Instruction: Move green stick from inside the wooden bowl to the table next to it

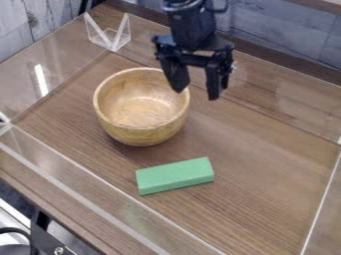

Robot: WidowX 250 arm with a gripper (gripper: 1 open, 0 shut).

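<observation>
While the green stick (174, 176) lay flat on the dark wooden surface (266, 149), just in front of the wooden bowl (140, 106) and apart from it, nothing rested against it. Clear acrylic walls (80, 214) ran along the surface's edges. My hand (197, 83) hung open and empty above the bowl's far right rim, well away from the stick.
</observation>
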